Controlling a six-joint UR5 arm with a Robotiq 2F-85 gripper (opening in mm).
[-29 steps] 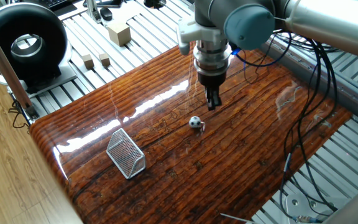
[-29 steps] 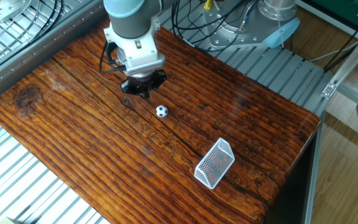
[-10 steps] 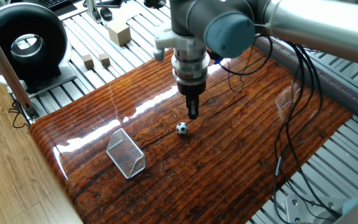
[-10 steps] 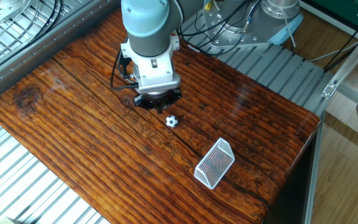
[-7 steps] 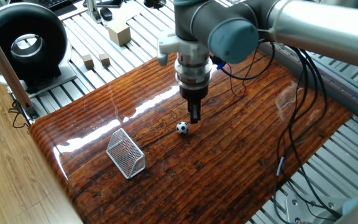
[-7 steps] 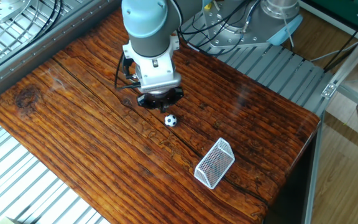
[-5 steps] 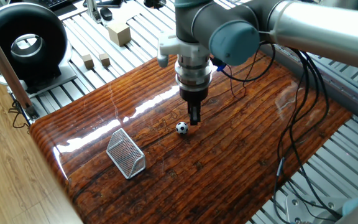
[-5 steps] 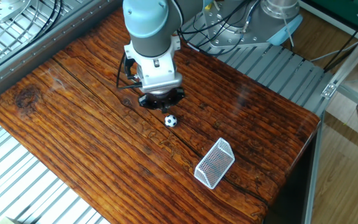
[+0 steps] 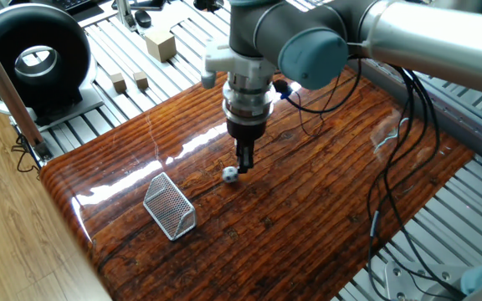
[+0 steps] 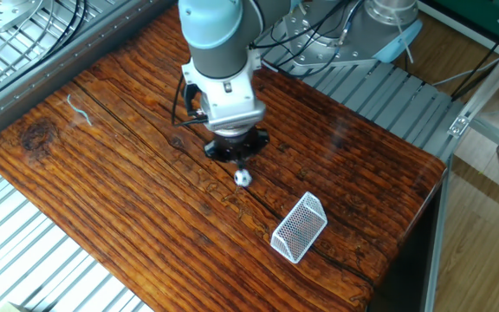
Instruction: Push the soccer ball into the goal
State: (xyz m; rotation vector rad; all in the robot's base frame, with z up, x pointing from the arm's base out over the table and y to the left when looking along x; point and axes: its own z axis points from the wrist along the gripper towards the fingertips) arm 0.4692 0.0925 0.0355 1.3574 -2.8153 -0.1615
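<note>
One soccer ball [image 9: 230, 174], one goal [image 9: 170, 206], two small wooden cubes [image 9: 119, 82].

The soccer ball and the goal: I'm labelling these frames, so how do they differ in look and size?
The soccer ball is a tiny white sphere with black patches; the goal is a far larger silver-grey wire-mesh wedge. The ball sits at the gripper tips; the goal stands apart near the table edge. Both rest on the wooden tabletop.

— What carries everything?
— A glossy, dark reddish-brown wooden tabletop [image 9: 308, 209] with heavy grain.
— And what lies on it?
— The tiny white-and-black soccer ball [image 9: 230, 174] near the middle, and the small silver wire-mesh goal [image 9: 170, 206] near one edge, apart from the ball.
</note>
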